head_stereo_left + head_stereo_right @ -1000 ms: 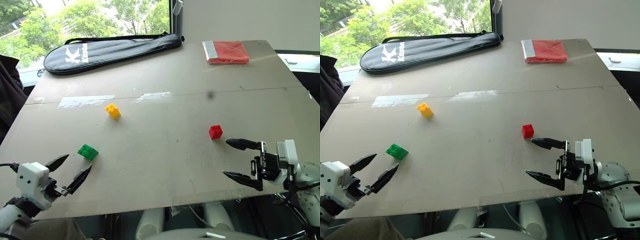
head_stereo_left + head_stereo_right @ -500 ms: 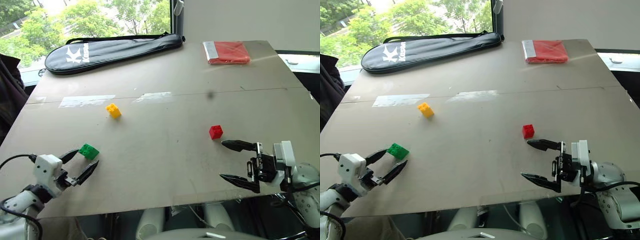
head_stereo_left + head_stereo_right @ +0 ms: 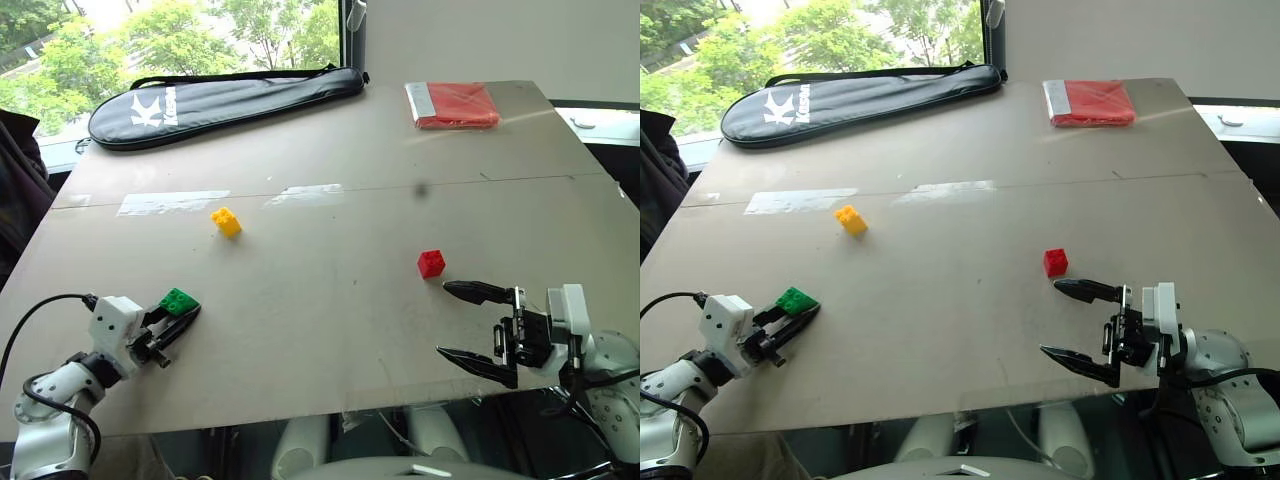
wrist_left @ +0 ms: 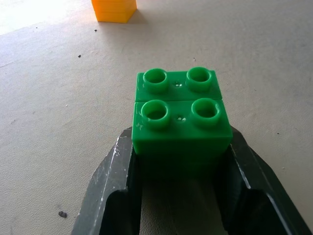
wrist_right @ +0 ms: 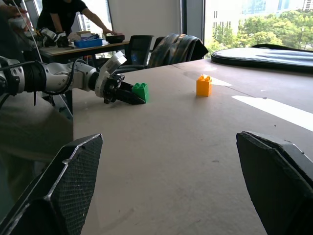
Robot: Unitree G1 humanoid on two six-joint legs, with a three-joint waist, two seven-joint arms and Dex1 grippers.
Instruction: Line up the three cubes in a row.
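Green cube [image 4: 181, 120] sits clamped in the left end effector [image 3: 178, 320]; right end effector [image 3: 478, 322] gapes empty.

My work surface [image 3: 330, 330] is a broad grey-brown board with a seam across it and shiny tape strips [image 3: 172, 203] along that seam. At its far edge I see a long black racket bag [image 3: 225, 98] and a flat red packet [image 3: 452, 104]. Beyond is a window [image 3: 170, 35] showing sunlit green trees, with a plain pale wall [image 3: 500, 40] beside it. My right wrist view shows a desk [image 5: 78, 46], dark chairs [image 5: 137, 49], and a person [image 5: 61, 17] in black.
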